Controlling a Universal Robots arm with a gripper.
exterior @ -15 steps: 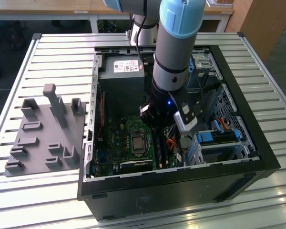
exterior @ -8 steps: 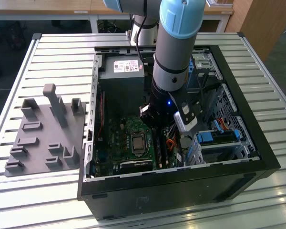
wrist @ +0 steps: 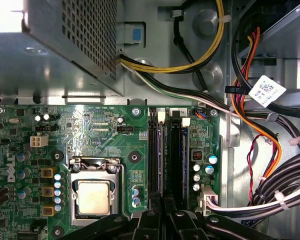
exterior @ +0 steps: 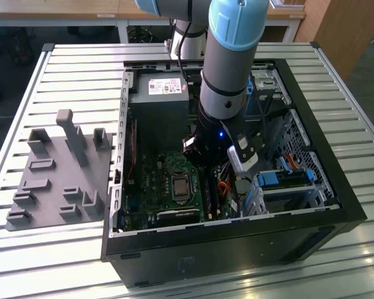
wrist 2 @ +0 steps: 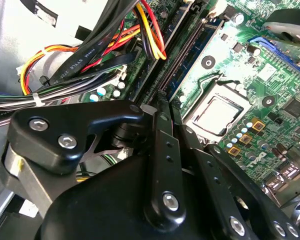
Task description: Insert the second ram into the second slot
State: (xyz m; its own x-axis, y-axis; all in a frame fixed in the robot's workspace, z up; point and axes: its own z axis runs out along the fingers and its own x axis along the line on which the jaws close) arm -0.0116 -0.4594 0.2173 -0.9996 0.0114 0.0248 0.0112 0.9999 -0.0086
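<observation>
The second ram [wrist: 161,160] is a thin blue stick standing in a slot beside the processor socket [wrist: 94,192], with a white latch at its far end. It also shows as a blue strip [wrist 2: 190,62] in the second wrist view. My gripper [wrist: 164,212] sits over its near part, black fingers [wrist 2: 165,130] drawn tight together on the stick's top edge. Another blue stick [wrist: 185,160] stands in a parallel slot farther from the socket. In the exterior view the arm [exterior: 227,81] reaches straight down into the open computer case [exterior: 237,233].
Bundled cables [wrist: 270,150] hang close beside the slots, away from the socket. The grey power supply [wrist: 55,45] fills the case's far corner. A blue drive bracket [exterior: 280,179] lies at the exterior view's right. A grey fixture plate [exterior: 56,180] rests on the slatted table.
</observation>
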